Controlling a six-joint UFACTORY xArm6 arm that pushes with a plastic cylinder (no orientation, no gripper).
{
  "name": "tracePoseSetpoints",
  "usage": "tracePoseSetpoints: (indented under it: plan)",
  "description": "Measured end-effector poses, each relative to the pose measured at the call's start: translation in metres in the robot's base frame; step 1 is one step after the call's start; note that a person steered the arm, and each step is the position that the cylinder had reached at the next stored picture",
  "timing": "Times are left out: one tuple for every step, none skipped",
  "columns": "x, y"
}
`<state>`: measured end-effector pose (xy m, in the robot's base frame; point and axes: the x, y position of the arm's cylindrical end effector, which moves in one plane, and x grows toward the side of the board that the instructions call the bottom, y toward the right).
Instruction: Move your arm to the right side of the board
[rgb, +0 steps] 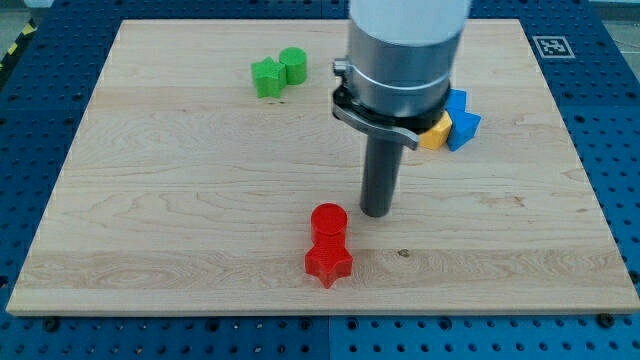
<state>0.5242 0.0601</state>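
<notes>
My tip (376, 212) rests on the wooden board (160, 220) near its middle, just up and to the right of the red cylinder (328, 221). A red star-shaped block (328, 262) touches the cylinder from below. The rod hangs from the grey arm body (405, 50) at the view's top. The tip touches no block that I can see.
A green star-shaped block (267, 77) and a green cylinder (293, 65) sit together at the upper left. A blue block (461, 118) and a yellow block (434, 132) lie at the upper right, partly hidden behind the arm. A fiducial tag (549, 45) marks the top right corner.
</notes>
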Motion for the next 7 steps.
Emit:
tracePoseSetpoints:
  plan:
    - [0.013, 0.017]
    - [0.025, 0.020]
    - [0.026, 0.019]
    - [0.026, 0.019]
    - [0.026, 0.025]
    - [0.025, 0.028]
    - [0.014, 0.061]
